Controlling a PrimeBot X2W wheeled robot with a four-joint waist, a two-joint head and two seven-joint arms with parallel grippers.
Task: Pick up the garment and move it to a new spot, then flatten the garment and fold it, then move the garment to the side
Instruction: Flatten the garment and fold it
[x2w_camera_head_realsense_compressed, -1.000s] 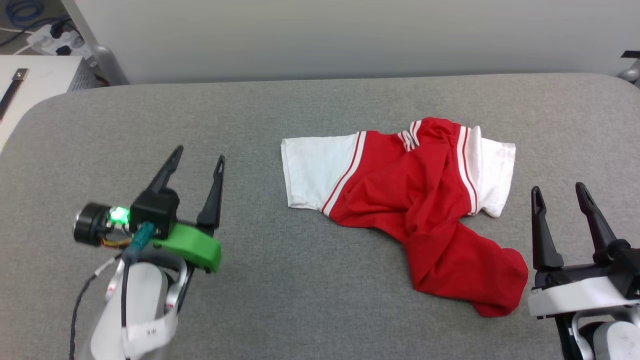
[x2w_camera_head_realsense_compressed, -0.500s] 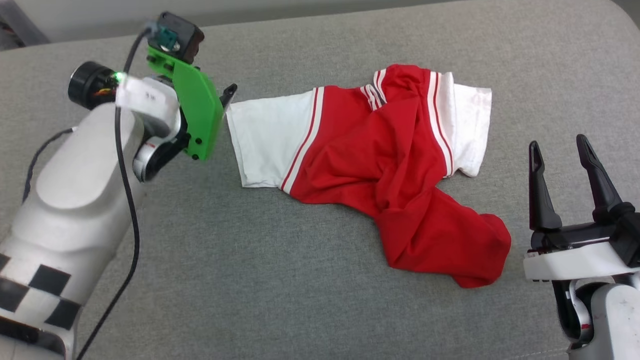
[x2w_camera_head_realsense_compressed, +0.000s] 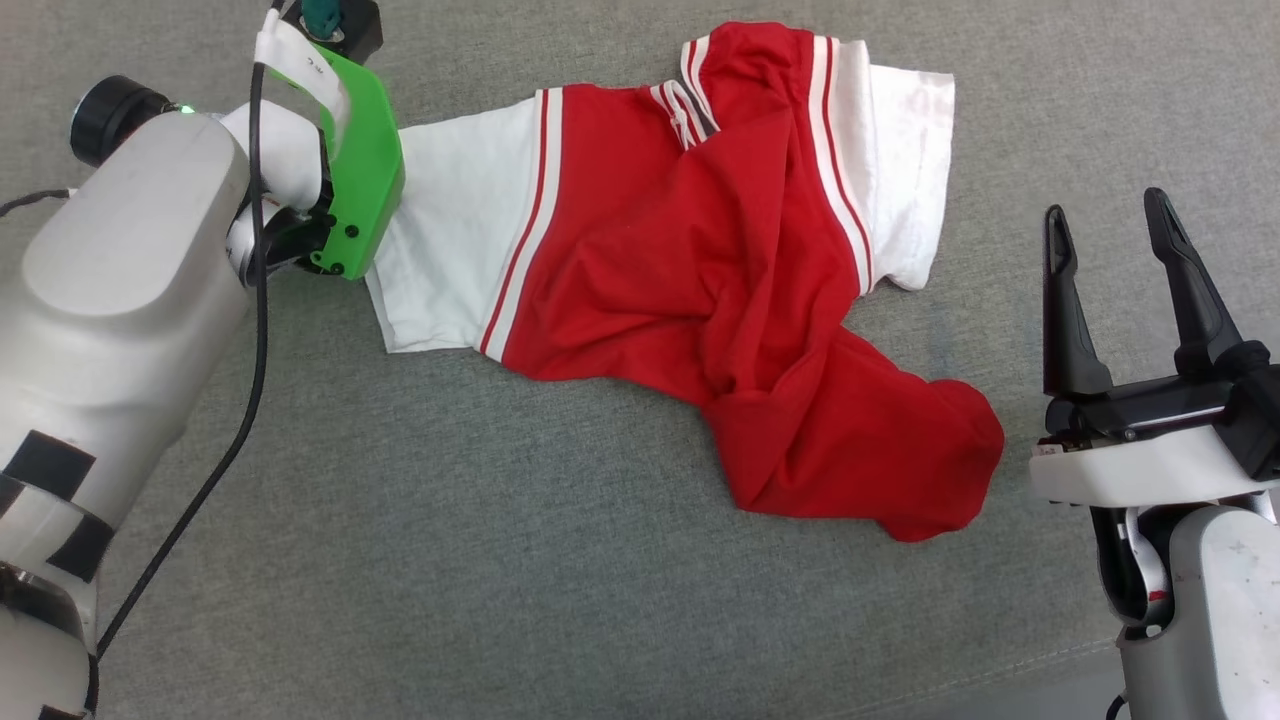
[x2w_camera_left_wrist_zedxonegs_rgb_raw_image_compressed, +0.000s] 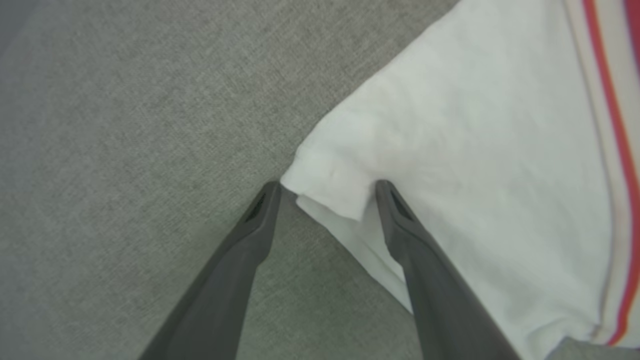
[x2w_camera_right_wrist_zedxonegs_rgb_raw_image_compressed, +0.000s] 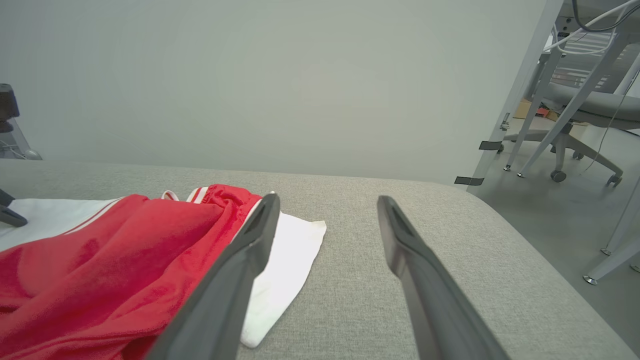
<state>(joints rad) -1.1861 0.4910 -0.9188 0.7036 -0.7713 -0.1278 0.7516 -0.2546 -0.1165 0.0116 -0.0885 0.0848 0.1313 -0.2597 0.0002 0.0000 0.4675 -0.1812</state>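
Note:
The garment (x2w_camera_head_realsense_compressed: 680, 250) lies crumpled on the grey padded surface (x2w_camera_head_realsense_compressed: 450, 560), red body bunched toward the lower right, white sleeves at the left and upper right. No print shows. My left arm's green bracket (x2w_camera_head_realsense_compressed: 360, 170) sits over the left sleeve's edge and hides the fingers in the head view. In the left wrist view my left gripper (x2w_camera_left_wrist_zedxonegs_rgb_raw_image_compressed: 327, 185) is open, its tips straddling the folded corner of the white sleeve (x2w_camera_left_wrist_zedxonegs_rgb_raw_image_compressed: 475, 150). My right gripper (x2w_camera_head_realsense_compressed: 1105, 210) stands open to the right of the garment (x2w_camera_right_wrist_zedxonegs_rgb_raw_image_compressed: 100, 250), nothing between its fingers (x2w_camera_right_wrist_zedxonegs_rgb_raw_image_compressed: 327, 200).
The surface's front edge (x2w_camera_head_realsense_compressed: 1000, 675) runs along the lower right of the head view. In the right wrist view a pale wall (x2w_camera_right_wrist_zedxonegs_rgb_raw_image_compressed: 250, 75) stands behind the surface, with an office chair (x2w_camera_right_wrist_zedxonegs_rgb_raw_image_compressed: 575, 100) and metal legs on the floor to the right.
The head camera has tilted down, shifting the whole picture. My left arm has swung down and across to the garment's left sleeve. The right gripper has moved a little and is lower; the garment has stayed put.

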